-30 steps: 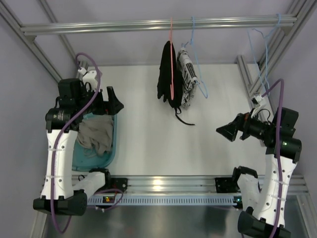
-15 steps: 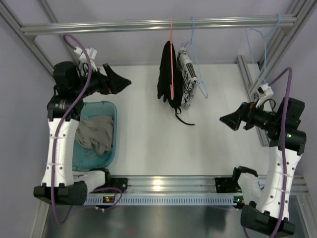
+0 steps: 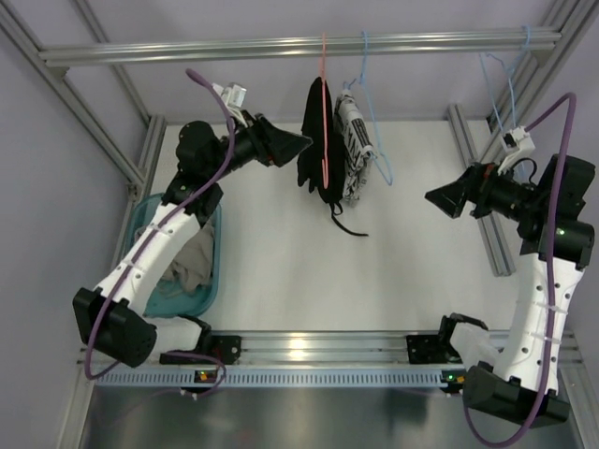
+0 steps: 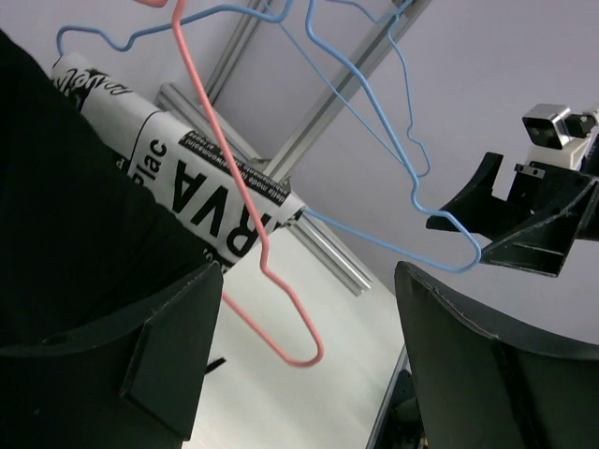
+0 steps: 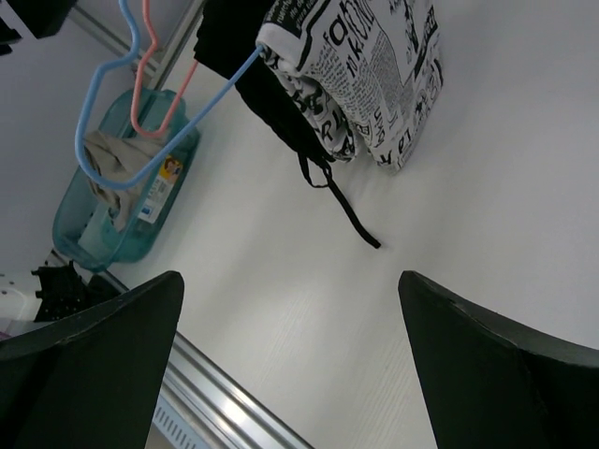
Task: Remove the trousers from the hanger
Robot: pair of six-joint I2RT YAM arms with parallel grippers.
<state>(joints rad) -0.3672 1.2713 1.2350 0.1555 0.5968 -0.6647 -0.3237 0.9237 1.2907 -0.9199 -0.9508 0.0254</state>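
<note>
The black trousers hang folded over the pink-red wire hanger on the top rail, with a drawstring trailing onto the table. My left gripper is open just left of the trousers at their height. In the left wrist view the trousers fill the left side and the hanger's lower corner loops between my open fingers. My right gripper is open and empty, well to the right and pointing towards the garments. Its view shows the trousers, the drawstring and the hanger.
A black-and-white patterned garment hangs on a light blue hanger right beside the trousers. Another light blue hanger hangs at the far right. A teal basket with grey-beige cloth stands at the left.
My left arm has swung from over the basket up and right to the trousers. My right arm has lifted and shifted slightly back and right.
</note>
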